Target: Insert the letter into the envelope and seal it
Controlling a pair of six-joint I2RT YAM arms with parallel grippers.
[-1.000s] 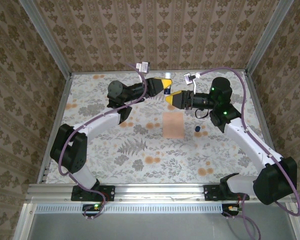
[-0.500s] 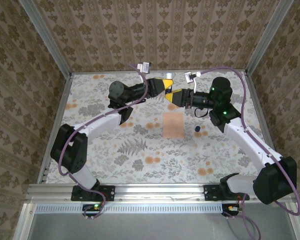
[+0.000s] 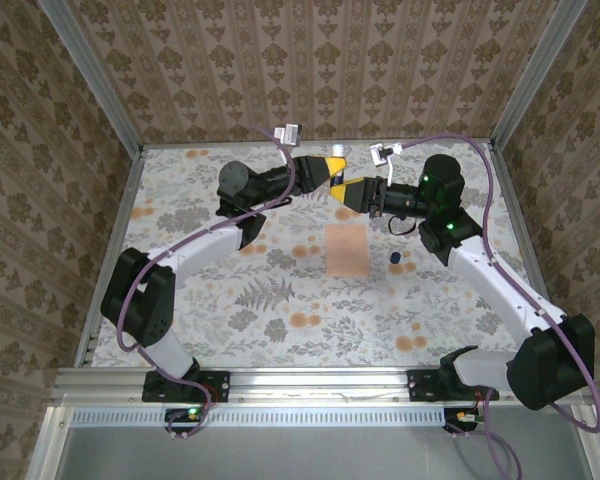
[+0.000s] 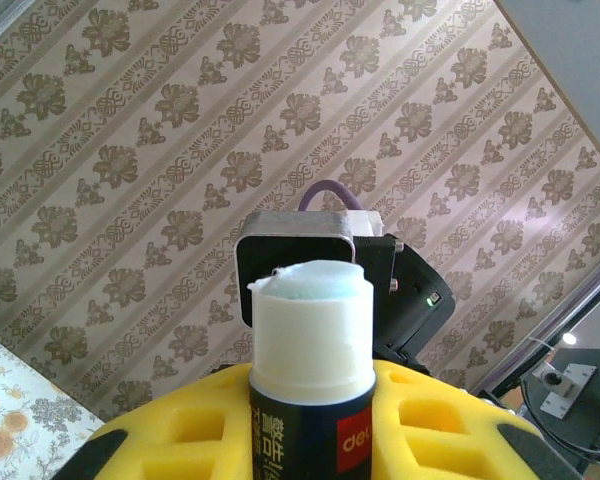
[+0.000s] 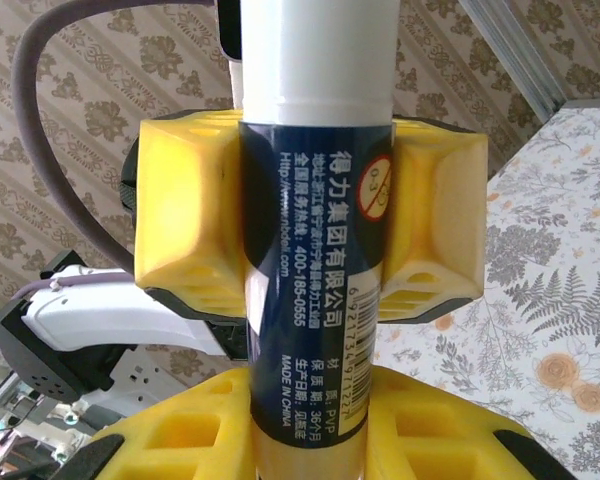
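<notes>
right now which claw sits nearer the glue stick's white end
The left claw: its fingers grip the glue stick just under the white end, while the right claw holds the base.

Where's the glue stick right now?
The glue stick is held above the far middle of the table, beyond the envelope. The left gripper clamps it, with its lower end in the right gripper.

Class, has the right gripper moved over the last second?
Hardly. The right gripper has stayed in about the same place, only closing on the glue stick.
</notes>
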